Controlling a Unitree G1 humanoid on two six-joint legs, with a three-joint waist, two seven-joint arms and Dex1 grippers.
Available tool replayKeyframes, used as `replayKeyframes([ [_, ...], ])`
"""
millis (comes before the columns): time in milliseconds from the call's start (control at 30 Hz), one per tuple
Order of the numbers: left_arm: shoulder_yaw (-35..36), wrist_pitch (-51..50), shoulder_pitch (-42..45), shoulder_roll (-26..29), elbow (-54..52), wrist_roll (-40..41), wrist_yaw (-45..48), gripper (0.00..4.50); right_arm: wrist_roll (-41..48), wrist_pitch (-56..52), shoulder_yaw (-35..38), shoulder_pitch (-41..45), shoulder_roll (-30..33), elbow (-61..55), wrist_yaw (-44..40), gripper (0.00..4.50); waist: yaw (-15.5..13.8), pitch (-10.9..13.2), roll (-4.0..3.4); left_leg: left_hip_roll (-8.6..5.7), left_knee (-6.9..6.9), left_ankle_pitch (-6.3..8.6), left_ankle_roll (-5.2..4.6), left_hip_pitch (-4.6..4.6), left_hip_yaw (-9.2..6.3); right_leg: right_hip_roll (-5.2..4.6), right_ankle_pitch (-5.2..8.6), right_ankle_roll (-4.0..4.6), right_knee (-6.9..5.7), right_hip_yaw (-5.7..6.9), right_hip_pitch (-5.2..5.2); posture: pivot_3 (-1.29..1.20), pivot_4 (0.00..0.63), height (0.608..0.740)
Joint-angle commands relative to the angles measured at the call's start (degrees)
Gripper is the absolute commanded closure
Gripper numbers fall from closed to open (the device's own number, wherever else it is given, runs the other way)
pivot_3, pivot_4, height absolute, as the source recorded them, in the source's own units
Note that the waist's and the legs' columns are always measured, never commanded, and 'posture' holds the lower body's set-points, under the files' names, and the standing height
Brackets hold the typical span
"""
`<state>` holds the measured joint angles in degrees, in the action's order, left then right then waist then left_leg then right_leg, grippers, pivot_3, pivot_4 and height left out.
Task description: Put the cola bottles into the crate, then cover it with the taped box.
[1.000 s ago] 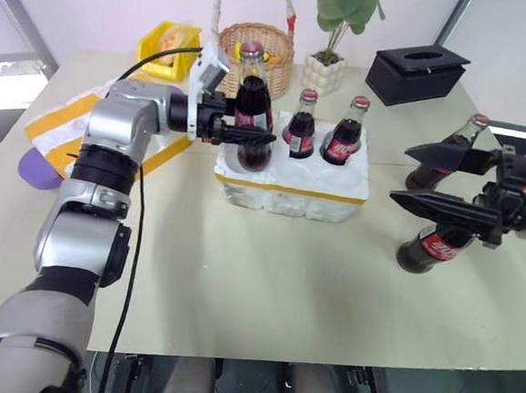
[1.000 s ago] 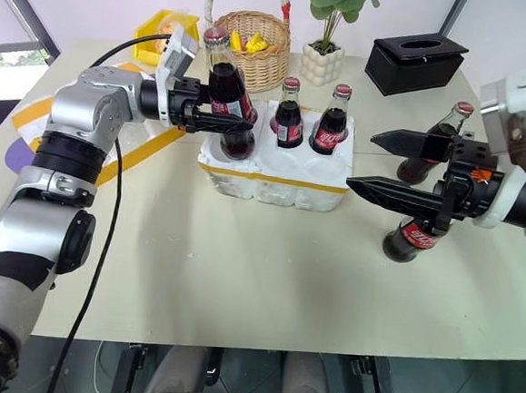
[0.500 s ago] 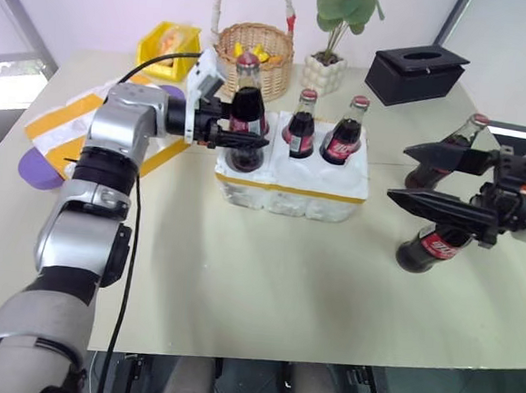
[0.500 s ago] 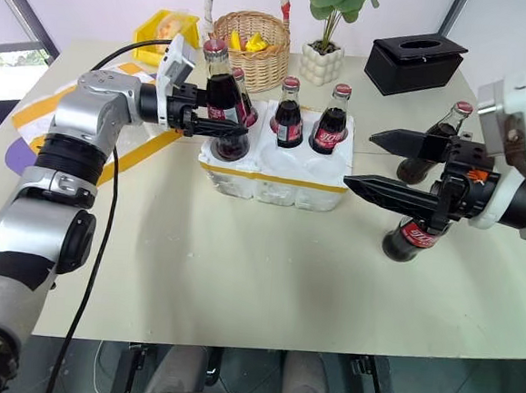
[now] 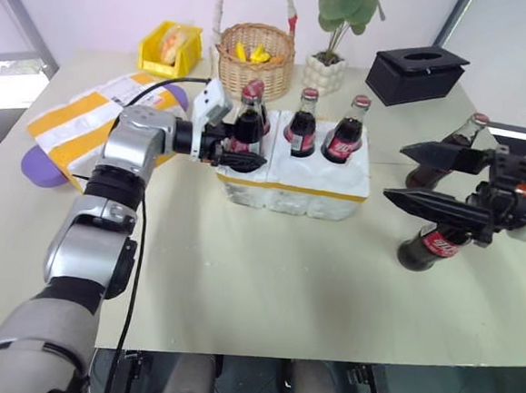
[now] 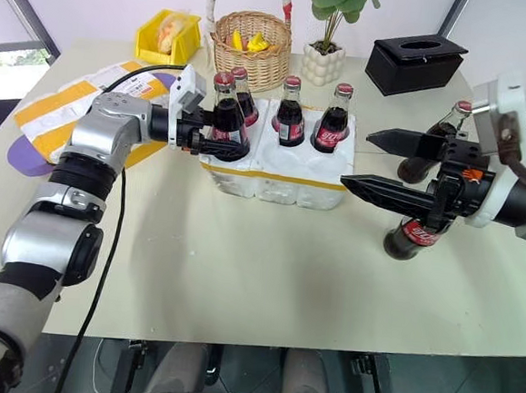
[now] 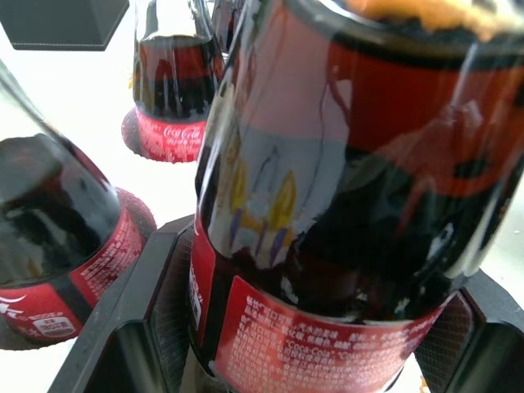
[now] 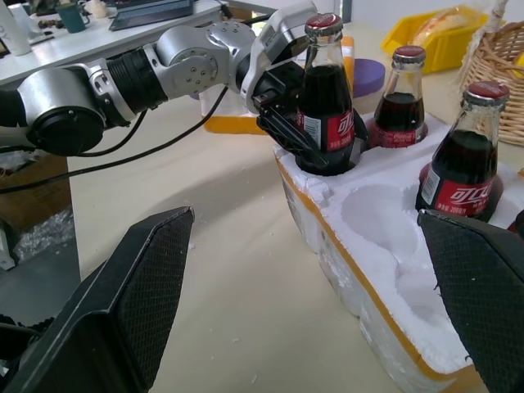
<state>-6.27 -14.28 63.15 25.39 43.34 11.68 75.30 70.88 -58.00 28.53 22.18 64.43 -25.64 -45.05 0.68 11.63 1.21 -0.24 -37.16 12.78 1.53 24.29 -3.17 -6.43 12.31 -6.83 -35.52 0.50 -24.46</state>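
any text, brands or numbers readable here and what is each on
"Coca-Cola": white script on the red label of a cola bottle standing in the crate.
Chinese characters on the label of another bottle: "可口可乐".
Fine print on the bottle in the left pincer: too small to read.
Shipping label on the taped box: too small to read.

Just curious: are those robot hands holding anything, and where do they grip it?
The left gripper holds a cola bottle by its labelled body. The right gripper holds nothing.

Beside the wicker basket: yellow bin to its left, potted plant and black tissue box to its right.
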Motion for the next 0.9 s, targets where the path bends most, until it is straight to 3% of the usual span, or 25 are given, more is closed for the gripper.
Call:
replayKeyframes([
  [33,1.4,0.6,0.5,-0.3,-1.9,0.4,-1.0,1.69,-0.2,1.6,1.6,0.3,-0.4,-0.5,0.5,0.0,0.0,0.0,0.0,0.0,0.0,0.0,0.0,0.0,0.0,0.0,-0.01,-0.01,-0.01,0.0,0.0,0.0,0.15,0.74],
  [133,1.4,0.7,-0.1,-1.1,-1.3,0.3,-2.5,1.69,-0.1,1.8,1.2,0.6,-0.6,-0.5,0.9,0.0,-0.1,0.0,0.0,0.0,-0.01,0.0,0.0,-0.01,-0.02,0.01,-0.01,-0.01,-0.04,0.0,0.0,0.0,0.15,0.74],
  [233,2.0,0.3,-0.2,-1.7,-0.2,0.4,-4.1,0.22,-0.1,1.9,1.0,0.6,-0.6,-0.6,1.0,0.0,-0.1,0.0,0.0,0.0,-0.02,0.0,0.0,0.0,-0.02,0.0,-0.02,-0.02,-0.03,0.0,0.0,0.0,0.15,0.74],
  [267,2.2,0.2,-0.2,-1.8,-0.1,0.4,-4.4,0.04,-0.1,1.9,1.0,0.6,-0.6,-0.6,1.1,0.0,-0.1,0.0,0.0,0.0,-0.02,0.0,0.0,0.0,-0.02,0.0,-0.03,-0.04,-0.03,0.0,0.0,0.0,0.15,0.74],
  [667,6.2,-6.7,-0.8,1.8,-6.8,5.0,-2.9,0.04,-0.7,2.4,1.6,-0.5,-0.5,-0.5,1.1,0.0,-0.1,0.0,0.0,0.0,-0.05,0.0,0.0,-0.01,-0.02,0.01,-0.07,-0.03,-0.05,0.0,0.0,0.0,0.15,0.74],
  [900,9.1,-17.6,-1.4,9.7,-19.4,12.2,3.0,0.04,-1.6,2.3,2.4,-0.5,0.8,0.4,-0.2,0.0,0.0,0.0,-0.01,0.0,-0.05,0.0,0.0,-0.03,-0.02,0.01,-0.07,-0.03,-0.06,0.0,0.0,0.0,0.15,0.74],
])
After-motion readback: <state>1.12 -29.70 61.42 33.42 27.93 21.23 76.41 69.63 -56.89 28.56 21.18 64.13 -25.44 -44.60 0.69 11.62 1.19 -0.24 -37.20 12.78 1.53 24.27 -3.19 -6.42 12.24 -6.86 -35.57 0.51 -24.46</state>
